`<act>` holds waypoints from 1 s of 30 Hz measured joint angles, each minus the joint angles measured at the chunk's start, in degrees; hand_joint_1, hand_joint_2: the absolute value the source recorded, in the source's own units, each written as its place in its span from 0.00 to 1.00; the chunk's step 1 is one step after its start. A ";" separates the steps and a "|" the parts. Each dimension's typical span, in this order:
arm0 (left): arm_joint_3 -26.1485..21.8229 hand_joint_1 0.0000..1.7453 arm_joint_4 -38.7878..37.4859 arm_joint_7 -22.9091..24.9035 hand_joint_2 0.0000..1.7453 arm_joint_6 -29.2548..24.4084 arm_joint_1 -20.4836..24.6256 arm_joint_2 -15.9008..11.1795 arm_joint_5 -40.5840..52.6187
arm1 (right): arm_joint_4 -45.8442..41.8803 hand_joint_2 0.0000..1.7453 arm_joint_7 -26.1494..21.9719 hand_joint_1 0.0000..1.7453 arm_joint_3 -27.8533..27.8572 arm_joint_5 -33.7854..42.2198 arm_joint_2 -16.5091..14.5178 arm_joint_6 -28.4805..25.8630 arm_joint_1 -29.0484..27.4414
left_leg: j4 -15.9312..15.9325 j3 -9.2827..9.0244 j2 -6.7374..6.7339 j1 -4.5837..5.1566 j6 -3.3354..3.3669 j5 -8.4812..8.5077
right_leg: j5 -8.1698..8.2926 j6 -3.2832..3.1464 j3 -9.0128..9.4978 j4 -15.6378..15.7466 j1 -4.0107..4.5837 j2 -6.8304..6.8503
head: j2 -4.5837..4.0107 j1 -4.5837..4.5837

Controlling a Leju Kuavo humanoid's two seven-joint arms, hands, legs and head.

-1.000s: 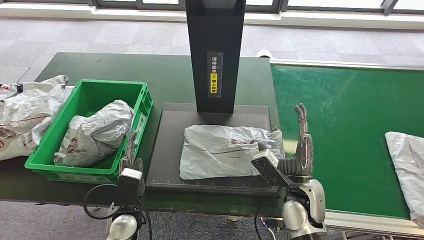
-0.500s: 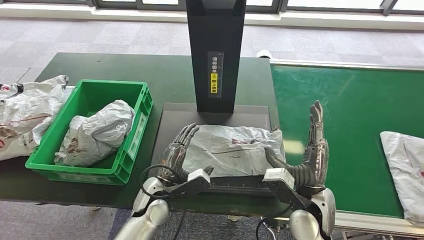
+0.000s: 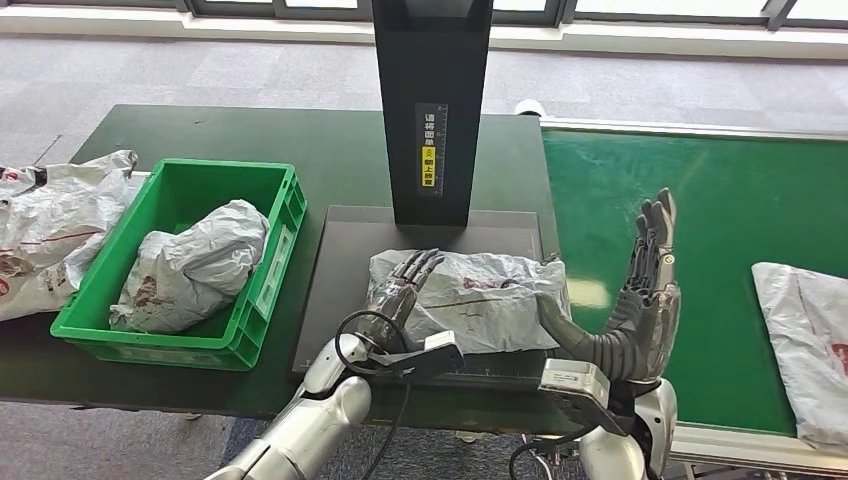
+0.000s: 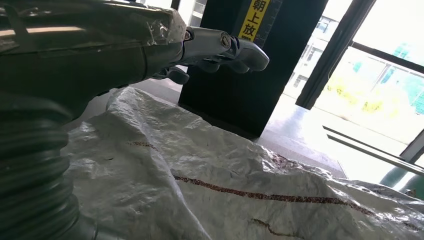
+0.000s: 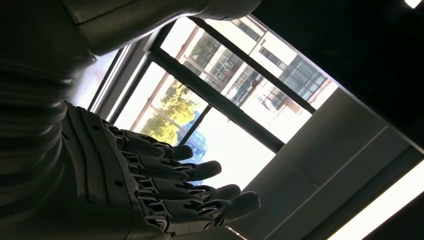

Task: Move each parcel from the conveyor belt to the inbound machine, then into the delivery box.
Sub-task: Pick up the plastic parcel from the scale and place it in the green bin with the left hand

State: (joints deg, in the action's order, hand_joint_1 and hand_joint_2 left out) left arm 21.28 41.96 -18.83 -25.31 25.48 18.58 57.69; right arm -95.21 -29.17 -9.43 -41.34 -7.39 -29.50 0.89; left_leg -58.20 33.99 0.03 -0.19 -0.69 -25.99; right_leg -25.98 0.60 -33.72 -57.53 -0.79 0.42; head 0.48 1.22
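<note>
On the dark green tabletop (image 3: 330, 140), a crumpled grey plastic parcel (image 3: 480, 300) lies on the black inbound machine platform (image 3: 340, 260). Over the last second the left hand (image 3: 405, 290) has moved to its near edge, fingers spread, seemingly touching. The right hand (image 3: 645, 290) lifts beside it, fingers straight, empty. A left-handed press on the parcel looks imminent.
</note>
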 joint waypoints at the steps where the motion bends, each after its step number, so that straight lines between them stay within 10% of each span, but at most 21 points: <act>1: 0.10 0.00 -0.53 0.43 1.00 -0.18 0.24 0.12 0.64 | -0.04 1.00 -0.27 0.00 -0.13 0.38 0.00 -0.06 0.07 | 0.00 0.00 0.00 0.00 0.00 0.00 | 0.00 0.00 0.00 0.00 0.00 0.00 | 0.00 0.00; 10: 4.51 0.00 -6.97 3.28 1.00 -4.02 3.19 2.38 5.43 | -0.14 1.00 -2.17 0.00 -1.93 3.90 0.01 -1.45 2.32 | -0.01 0.00 0.02 0.02 0.01 0.01 | 0.02 0.01 0.03 0.00 -0.01 0.01 | 0.00 -0.01; 14: 9.39 1.00 -8.17 3.98 1.00 -4.10 4.43 2.85 1.02 | -0.43 1.00 -1.86 0.00 -2.72 4.60 0.03 -2.15 3.90 | -0.01 0.01 0.03 0.02 0.01 0.01 | 0.02 0.02 0.04 0.00 -0.01 0.02 | 0.00 -0.01; 30: 14.74 1.00 -16.55 0.42 1.00 5.50 7.02 1.96 -1.66 | -0.09 1.00 -2.04 0.00 -5.13 5.83 0.31 -3.60 7.23 | 0.01 0.01 0.08 0.01 0.01 0.01 | 0.01 0.01 0.07 -0.01 -0.01 0.04 | 0.00 0.00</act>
State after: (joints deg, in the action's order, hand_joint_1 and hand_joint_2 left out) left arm 36.02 25.41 -18.40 -19.81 32.50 20.55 56.02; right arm -95.31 -31.21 -14.55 -35.51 -7.08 -33.10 8.13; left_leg -58.20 34.00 0.11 -0.18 -0.68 -25.98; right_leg -25.98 0.61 -33.65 -57.54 -0.80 0.46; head 0.48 1.22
